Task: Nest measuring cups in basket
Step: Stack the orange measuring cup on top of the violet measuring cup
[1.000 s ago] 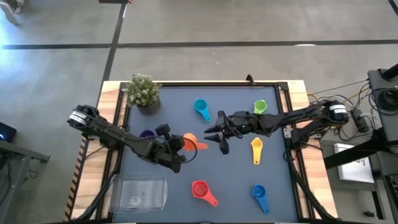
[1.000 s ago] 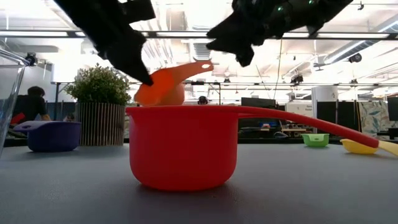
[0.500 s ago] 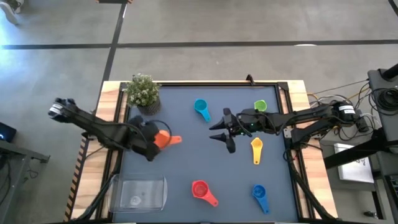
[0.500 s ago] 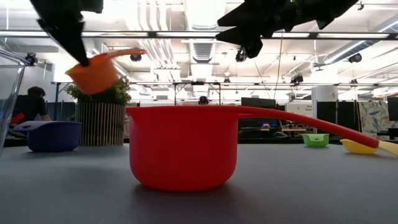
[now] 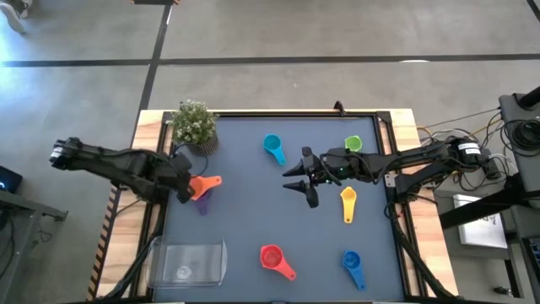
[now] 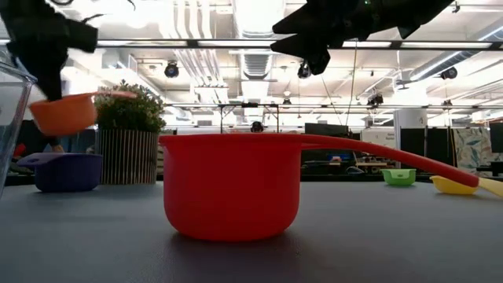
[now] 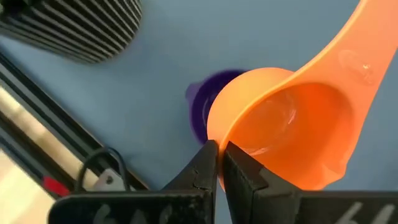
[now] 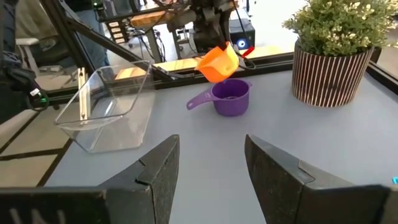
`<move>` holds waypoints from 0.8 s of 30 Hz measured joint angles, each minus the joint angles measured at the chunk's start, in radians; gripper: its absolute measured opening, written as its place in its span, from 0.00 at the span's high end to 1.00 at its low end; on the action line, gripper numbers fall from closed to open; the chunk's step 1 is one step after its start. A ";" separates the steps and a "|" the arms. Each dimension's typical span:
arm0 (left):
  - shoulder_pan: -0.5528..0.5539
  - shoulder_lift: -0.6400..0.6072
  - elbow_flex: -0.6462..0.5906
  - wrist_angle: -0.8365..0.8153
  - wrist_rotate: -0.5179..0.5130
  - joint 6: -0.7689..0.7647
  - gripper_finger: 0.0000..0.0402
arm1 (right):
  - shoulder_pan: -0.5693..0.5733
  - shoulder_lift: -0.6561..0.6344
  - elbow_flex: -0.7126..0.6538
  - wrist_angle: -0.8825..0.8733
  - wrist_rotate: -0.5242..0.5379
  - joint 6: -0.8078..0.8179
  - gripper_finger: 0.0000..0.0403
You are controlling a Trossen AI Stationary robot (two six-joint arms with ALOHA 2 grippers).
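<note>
Left gripper (image 7: 217,163) fingers pinched the orange cup (image 7: 292,134) rim above the purple cup (image 7: 202,109); right gripper (image 8: 208,165) fingers stood apart, empty; thin grip risked slipping.

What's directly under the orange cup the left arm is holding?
The purple cup sits on the table right below the orange cup. From overhead, the orange cup covers most of it; only its handle shows.

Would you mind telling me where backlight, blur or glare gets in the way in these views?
Low view: bright ceiling lights turn both arms into silhouettes; the red cup stays well lit. Left wrist view: the orange cup in the left hand is too close and soft; the purple cup behind it blurs. Right wrist view: the clear basket shows mainly by its glinting rims. High view: even light, no glare.
</note>
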 joint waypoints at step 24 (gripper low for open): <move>0.062 0.004 -0.193 0.145 0.072 0.067 1.00 | 0.000 0.076 0.000 0.098 -0.003 0.003 0.57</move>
